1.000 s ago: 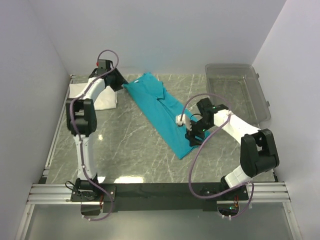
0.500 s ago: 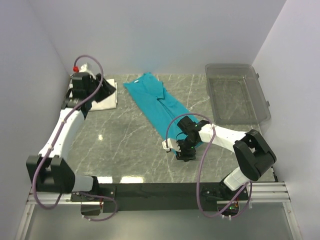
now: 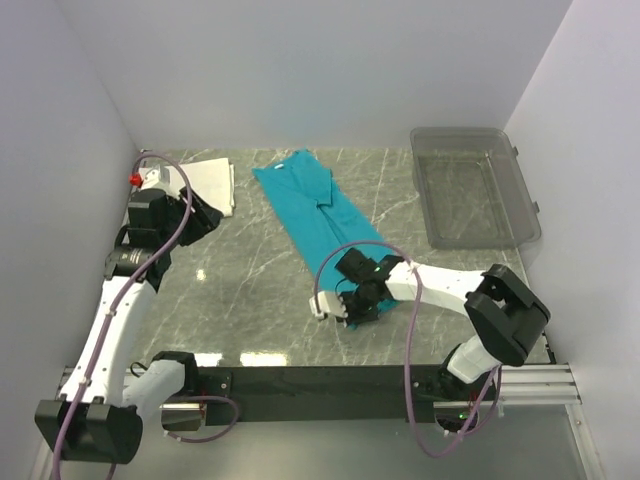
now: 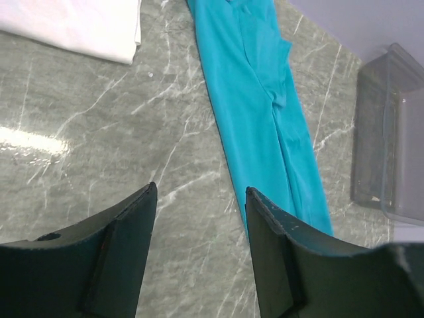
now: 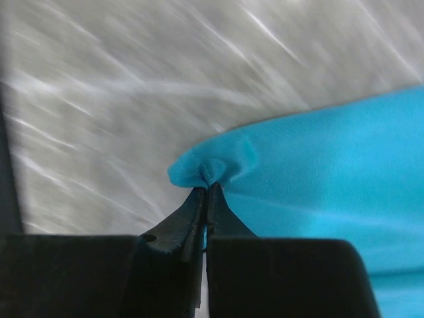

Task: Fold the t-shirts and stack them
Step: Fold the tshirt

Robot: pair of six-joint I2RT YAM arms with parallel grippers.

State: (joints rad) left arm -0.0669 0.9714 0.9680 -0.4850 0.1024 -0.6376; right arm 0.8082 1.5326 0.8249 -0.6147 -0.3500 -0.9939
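There is one teal t-shirt [image 3: 318, 213], one white folded piece [image 3: 207, 181], one clear plastic bin [image 3: 474, 186] and two arms, each ending in one tool.

The surface [image 3: 250, 285] is grey marbled stone with pale veins and a bright glare patch beside the left arm. Plain pale walls [image 3: 300, 70] close it in on three sides.

The teal t-shirt lies flat as a long narrow strip. It runs from the far middle of the surface down to the right tool [image 3: 346, 306], which sits at the strip's near end. The bin stands well beyond the right tool and out to its right, apart from the shirt. The white folded piece lies just beyond the left tool [image 3: 205, 214], in the far left corner.

The right tool is pinched fully closed on the near corner of the teal t-shirt. In its wrist view the black fingertips [image 5: 199, 202] meet on a small puckered fold of cloth. That view is blurred, so the corner may be slightly off the surface, but I cannot tell.

The left tool's jaws stand moderately apart above bare stone with nothing between them. From it, the teal strip lies ahead and to the right.
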